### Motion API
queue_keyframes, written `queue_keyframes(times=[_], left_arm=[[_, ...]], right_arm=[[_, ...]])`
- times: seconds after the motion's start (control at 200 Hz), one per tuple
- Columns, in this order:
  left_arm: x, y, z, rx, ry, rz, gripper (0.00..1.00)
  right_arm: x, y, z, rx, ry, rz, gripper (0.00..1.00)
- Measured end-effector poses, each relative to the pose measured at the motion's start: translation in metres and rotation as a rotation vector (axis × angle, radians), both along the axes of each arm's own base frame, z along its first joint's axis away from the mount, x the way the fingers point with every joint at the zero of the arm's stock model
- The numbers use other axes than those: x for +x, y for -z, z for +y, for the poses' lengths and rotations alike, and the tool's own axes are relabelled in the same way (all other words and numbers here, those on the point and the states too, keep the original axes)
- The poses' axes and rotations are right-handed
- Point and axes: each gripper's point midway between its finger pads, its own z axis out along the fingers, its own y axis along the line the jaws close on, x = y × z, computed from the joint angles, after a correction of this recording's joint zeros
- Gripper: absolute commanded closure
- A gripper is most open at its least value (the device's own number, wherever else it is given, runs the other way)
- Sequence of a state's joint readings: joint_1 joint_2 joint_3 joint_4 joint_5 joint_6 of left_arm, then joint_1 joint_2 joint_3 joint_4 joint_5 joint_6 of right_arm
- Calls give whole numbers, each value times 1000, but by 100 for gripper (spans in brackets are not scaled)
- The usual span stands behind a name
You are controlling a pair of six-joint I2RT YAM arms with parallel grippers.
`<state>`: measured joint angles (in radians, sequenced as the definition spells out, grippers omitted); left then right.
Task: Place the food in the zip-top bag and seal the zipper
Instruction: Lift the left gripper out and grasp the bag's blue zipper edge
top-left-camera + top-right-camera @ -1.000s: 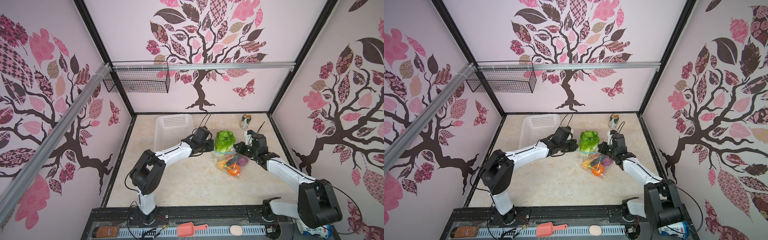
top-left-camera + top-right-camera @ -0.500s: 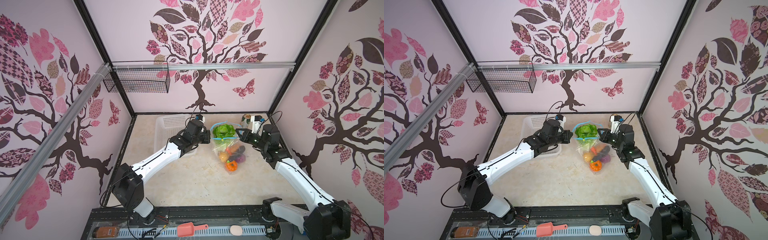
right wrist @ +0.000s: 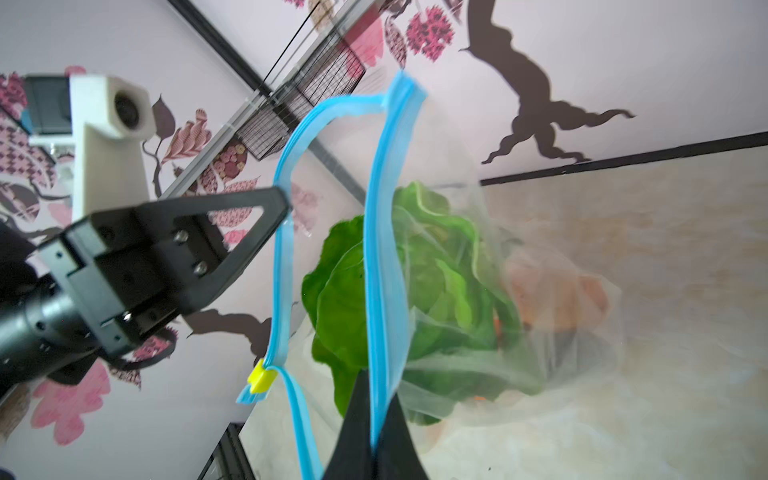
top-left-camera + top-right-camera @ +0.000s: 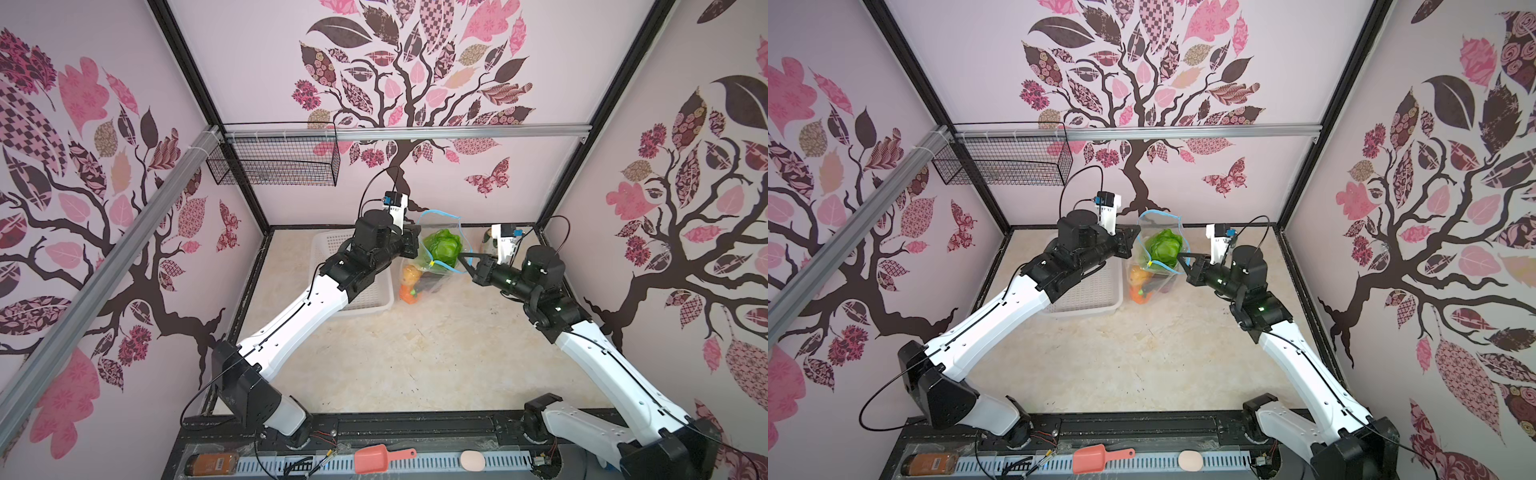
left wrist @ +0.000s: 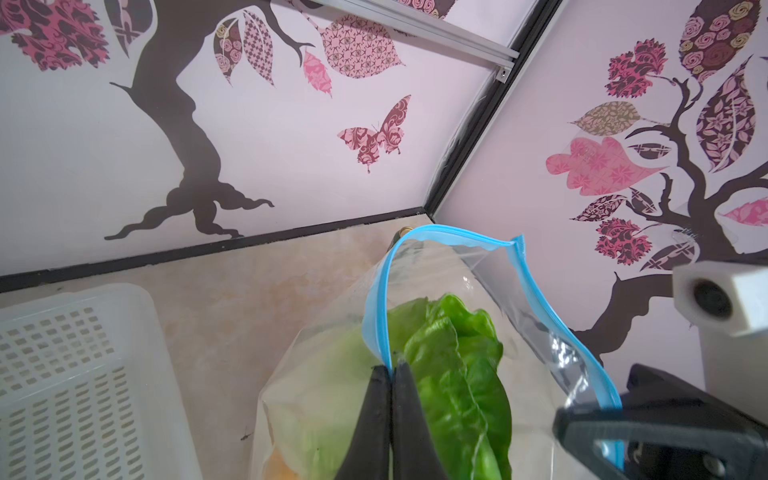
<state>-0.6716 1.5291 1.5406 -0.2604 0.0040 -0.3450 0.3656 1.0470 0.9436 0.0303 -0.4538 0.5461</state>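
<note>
Pink booth with tree-and-butterfly wallpaper (image 4: 395, 83), a beige marbled tabletop (image 4: 415, 353), and a white perforated basket (image 4: 332, 245) off to the left under the arm. The zip-top bag (image 4: 441, 222) hangs between the two arms near the back, mouth up and gaping in a loop. The left gripper (image 5: 392, 370) is clamped right down on one lip of the blue zipper (image 5: 376, 307). The right gripper (image 3: 376, 384) is pinched tight on the opposite lip, so both have the strip and nothing else. The napa cabbage (image 4: 442, 249) sits high inside, with orange pieces (image 4: 408, 277) and something dark slumped at the bottom (can't tell if the bottom rests on the table or hangs just clear).

Handling-wise, my read: the film is thin, floppy and slick. The toys look light, but they're enough to make it sag, so grabbing the clear wall would just bunch it. The strip is the only stiffish part, so that's the place to hold. For sealing, the lips need pulling flat together. Then one gripper has to catch the little yellow slider tab (image 3: 262, 378) at the strip's end, which is a small target and easy to slip off.
</note>
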Motion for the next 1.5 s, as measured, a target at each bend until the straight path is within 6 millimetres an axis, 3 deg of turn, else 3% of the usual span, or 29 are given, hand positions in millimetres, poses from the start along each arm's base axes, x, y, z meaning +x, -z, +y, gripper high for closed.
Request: queue_keyframes(times=[0.115,0.28,0.4,0.685,0.785,0.89,1.035,1.3,1.501], left_arm=[[6,17,-8,36,40,12,100],[8,50,-28,75,145,65,100],[4,63,-41,81,223,87,100],[-10,58,-54,55,341,72,100],[-12,56,-56,49,358,68,100],[-13,56,-56,47,364,68,100],[-12,56,-55,45,368,69,100],[-12,60,-57,48,381,76,100],[-11,64,-58,51,385,82,100]], right_arm=[[-7,13,9,-8,-38,32,81],[-7,27,4,-82,-24,38,39],[-5,30,-6,-181,18,1,29],[-16,-13,-22,-302,55,-223,29],[-18,-29,-20,-319,39,-310,31],[-24,-34,-12,-321,-18,-362,34],[-25,-16,2,-331,-113,-361,41],[-31,48,18,-361,-224,-252,53],[-29,63,28,-368,-265,-219,76]])
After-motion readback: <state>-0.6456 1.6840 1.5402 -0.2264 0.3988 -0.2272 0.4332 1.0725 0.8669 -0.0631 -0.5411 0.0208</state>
